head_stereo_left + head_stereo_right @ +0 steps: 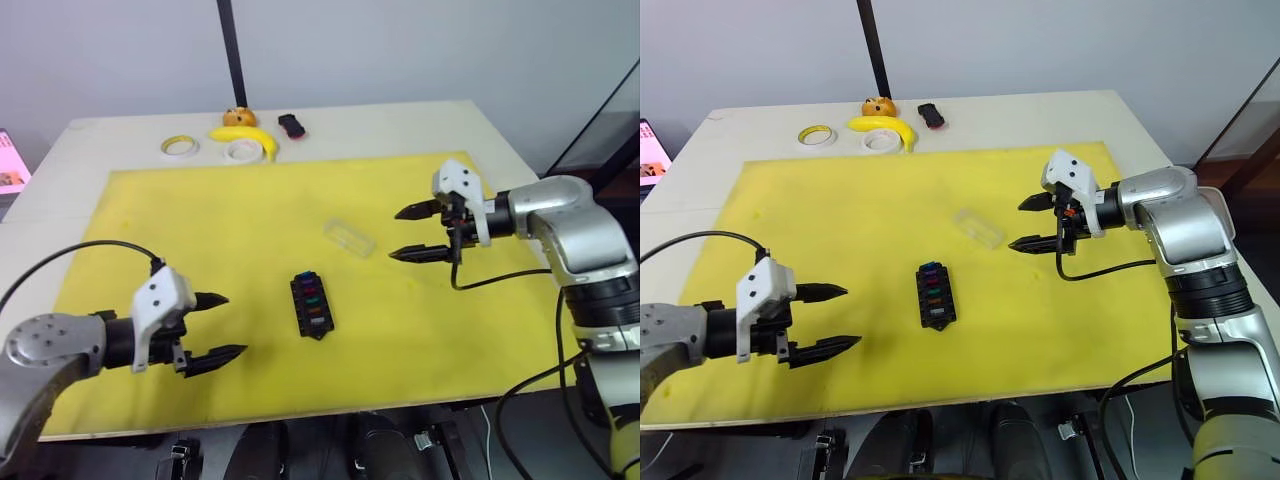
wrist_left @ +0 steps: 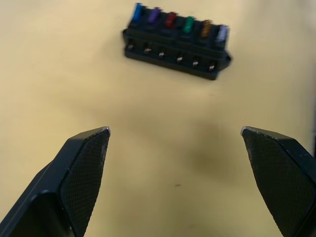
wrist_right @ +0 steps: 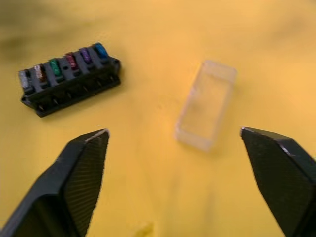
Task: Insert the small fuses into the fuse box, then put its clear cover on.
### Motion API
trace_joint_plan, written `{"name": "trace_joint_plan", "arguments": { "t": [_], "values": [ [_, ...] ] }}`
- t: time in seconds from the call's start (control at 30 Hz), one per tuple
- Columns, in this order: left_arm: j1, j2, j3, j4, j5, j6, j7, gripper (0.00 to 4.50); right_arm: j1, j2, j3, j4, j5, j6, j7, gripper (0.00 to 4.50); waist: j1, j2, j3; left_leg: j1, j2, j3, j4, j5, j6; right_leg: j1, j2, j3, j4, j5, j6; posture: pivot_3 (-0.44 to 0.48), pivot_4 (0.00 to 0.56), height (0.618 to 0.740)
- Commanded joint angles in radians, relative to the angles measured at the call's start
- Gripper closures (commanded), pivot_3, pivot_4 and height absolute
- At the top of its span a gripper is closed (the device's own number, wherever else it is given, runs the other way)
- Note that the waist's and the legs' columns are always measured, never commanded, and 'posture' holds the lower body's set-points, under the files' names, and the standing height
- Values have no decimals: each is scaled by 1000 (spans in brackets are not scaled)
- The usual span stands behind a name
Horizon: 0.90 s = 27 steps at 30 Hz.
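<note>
Right claw (image 1: 1032, 222): two black fingers spread wide, empty, hovering over the yellow mat (image 1: 840, 215) and aimed at the small clear colourless plastic cover (image 1: 979, 228), which lies just ahead of the tips. Judged: poised there because the cover is the remaining step. Left claw (image 1: 832, 319): also wide and empty, low over the mat, pointing at the small black rectangular fuse box (image 1: 934, 296), apart from it; likely waiting to steady the box.

Fuse box rests near mat centre, between the two claws, slots up. Long axis runs roughly away from the robot, tilted slightly. The six tiny translucent blade fuses (image 2: 178, 22) stand seated in one row along the middle; the long sides hold metal terminals.

Cover lies flat on the mat, near the box but not touching; its long axis is skewed relative to the box's, so it needs turning before fitting. Which face is up cannot be told.
</note>
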Motion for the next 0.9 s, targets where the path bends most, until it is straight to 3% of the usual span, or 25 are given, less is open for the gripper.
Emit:
{"name": "trace_joint_plan", "arguments": {
  "t": [0.03, 0.27, 0.47, 0.9],
  "values": [
    [7, -18, -28, -53, 1, -3, 57, 0, -34, 26, -3, -9, -18, 17, -75, 30, 0, 0, 0, 0, 0, 0, 0, 0, 0, 0, 0, 0, 0, 0, 0, 0, 150, 740],
    [23, -82, -123, -109, 44, -61, 154, 0, -19, 141, 27, -8, -23, 140, -220, 30, 1, 0, 0, 0, 0, 0, 0, 0, 0, 0, 0, 0, 0, 0, 0, 0, 150, 740],
    [35, -130, -211, -127, 81, -69, 229, 0, -31, 253, 35, 99, -41, 168, -339, 30, 2, 0, 0, 0, -1, 0, 0, 0, 0, 1, 0, 1, 0, 0, 0, 0, 150, 740],
    [44, -154, -270, -99, 151, -126, 275, 0, -64, 332, 83, 194, -74, 182, -403, 30, 0, 0, 0, 0, -1, 0, 0, 0, 0, 0, 0, 1, 0, 1, 1, 0, 150, 740]
  ]
}}
